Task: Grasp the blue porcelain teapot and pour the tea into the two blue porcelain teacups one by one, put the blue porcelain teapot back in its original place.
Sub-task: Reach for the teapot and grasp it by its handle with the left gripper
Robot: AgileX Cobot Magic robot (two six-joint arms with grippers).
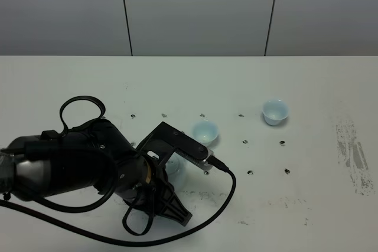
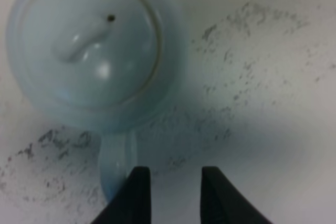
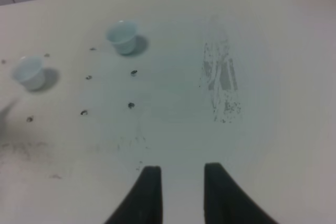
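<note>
Closest to the high camera, the left arm (image 1: 77, 166) fills the lower left corner, a bulky black mass with a cable (image 1: 227, 193) looping out from its wrist. Under it spreads the white table (image 1: 307, 81), which has a grey scuffed patch (image 1: 353, 154) on its right side and rows of small dark holes near the middle.

Next in size is the blue porcelain teapot (image 2: 89, 51). It stands upright on the table under the left arm's wrist, so the high view shows only a pale sliver of it. The left wrist view looks down on its lid (image 2: 92, 40), which is seated and has a knob, and on its handle (image 2: 116, 166), which points toward the gripper.

The nearer teacup (image 1: 205, 131) sits just beyond the arm's wrist. The farther teacup (image 1: 275, 112) stands well apart to its right. Both are upright.

The left gripper (image 2: 176, 177) hovers by the handle with its fingers parted and bare table showing in the gap. The handle lies at the outer side of one finger and is partly hidden by it; I cannot tell whether they touch. The right gripper (image 3: 181, 174) hangs over bare table with its fingers narrowly parted, holding nothing.
</note>
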